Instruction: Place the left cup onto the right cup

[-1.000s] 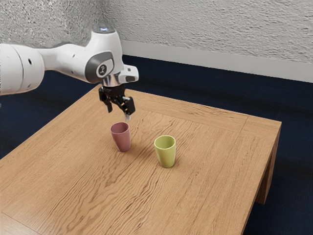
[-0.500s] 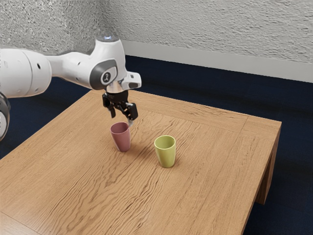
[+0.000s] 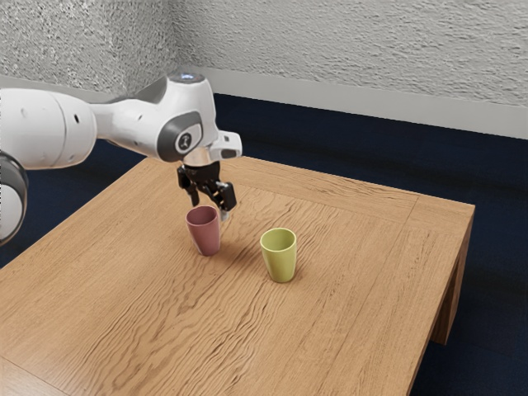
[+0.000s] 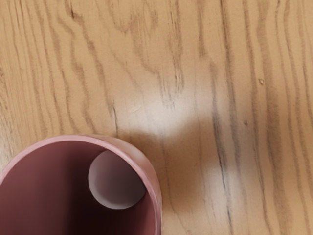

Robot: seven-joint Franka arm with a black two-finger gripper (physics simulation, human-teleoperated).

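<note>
Black and spread open, the pincer (image 3: 210, 205) is seen in the exterior view just above the far rim of the pink cup (image 3: 204, 231), with nothing gripped between its 2 fingers. The pink cup stands upright on the desk (image 3: 330, 330), toward the exterior view's left. The green cup (image 3: 279, 254) stands upright near it, toward the exterior view's right, and the 2 are apart.

In the wrist view, the pink cup (image 4: 58, 196) is seen from above, directly under the hand, its open mouth and pale bottom visible. Bare wood grain of the desk (image 4: 225, 98) is shown around it.
</note>
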